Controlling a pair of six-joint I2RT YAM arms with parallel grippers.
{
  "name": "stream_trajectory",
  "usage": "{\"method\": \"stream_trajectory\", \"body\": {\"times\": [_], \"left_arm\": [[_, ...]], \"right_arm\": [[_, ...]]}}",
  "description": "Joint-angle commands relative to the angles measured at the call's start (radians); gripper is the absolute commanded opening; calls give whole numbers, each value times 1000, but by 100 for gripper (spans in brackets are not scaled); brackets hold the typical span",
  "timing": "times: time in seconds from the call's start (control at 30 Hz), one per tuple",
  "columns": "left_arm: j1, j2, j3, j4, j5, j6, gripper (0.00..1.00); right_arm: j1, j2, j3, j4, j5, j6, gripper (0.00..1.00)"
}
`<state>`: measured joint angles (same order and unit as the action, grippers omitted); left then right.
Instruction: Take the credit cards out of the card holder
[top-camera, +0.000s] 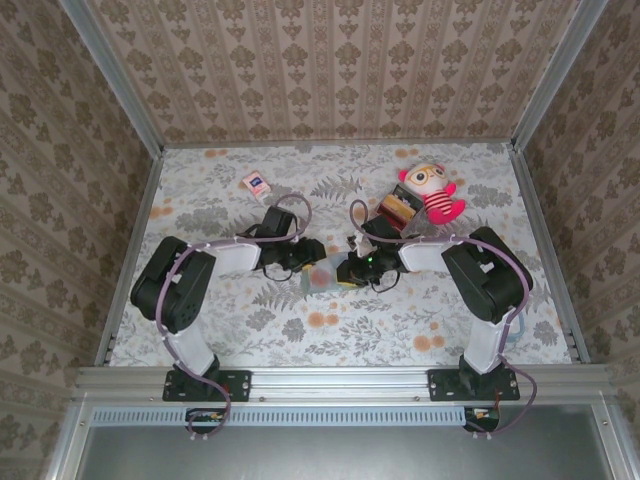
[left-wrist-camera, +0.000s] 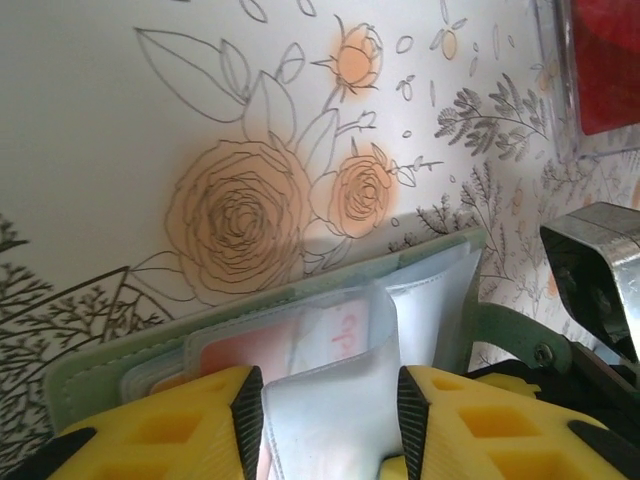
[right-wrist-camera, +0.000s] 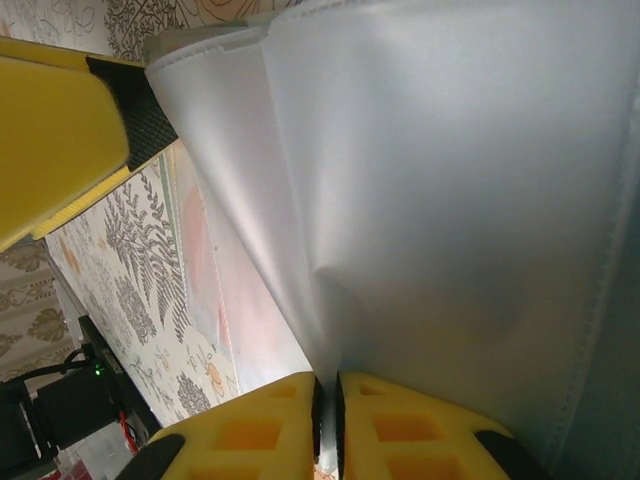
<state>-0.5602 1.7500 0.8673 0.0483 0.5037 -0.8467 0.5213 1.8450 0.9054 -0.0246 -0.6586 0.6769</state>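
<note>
Top external: left claw (top-camera: 307, 274) part open at, right claw (top-camera: 343, 276) clamped on card holder (top-camera: 323, 278); doll (top-camera: 436, 191), blocks (top-camera: 397, 210), packet (top-camera: 256, 185) beyond.

Lab-style robot test cell: aluminium frame (top-camera: 340, 378), wallpaper-print panel walls (top-camera: 330, 60), floral tabletop (top-camera: 350, 325), bolted arm bases (top-camera: 205, 384).

Left end effector (left-wrist-camera: 330, 420) half-spread, right end effector (right-wrist-camera: 328, 420) pinched tight

Overhead shot was evenly lit and fairly sharp, only soft shadows on the surface (top-camera: 400, 330). Left wrist view washed out top-left; right wrist one was blurry, card holder (right-wrist-camera: 450, 200) way too close.
</note>
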Motion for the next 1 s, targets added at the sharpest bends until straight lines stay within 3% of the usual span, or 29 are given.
{"method": "stream_trajectory", "body": {"times": [0.0, 0.43, 0.97], "left_arm": [[3, 7, -6, 52, 69, 23, 41], [2, -7, -65, 222, 162, -50, 38], [-117, 25, 14, 232, 149, -91, 42]], "right_arm": [[-3, -2, -9, 28, -43, -12, 17], [-4, -196, -25, -66, 38, -44, 33], [-18, -486, -77, -239, 421, -73, 52]]}}
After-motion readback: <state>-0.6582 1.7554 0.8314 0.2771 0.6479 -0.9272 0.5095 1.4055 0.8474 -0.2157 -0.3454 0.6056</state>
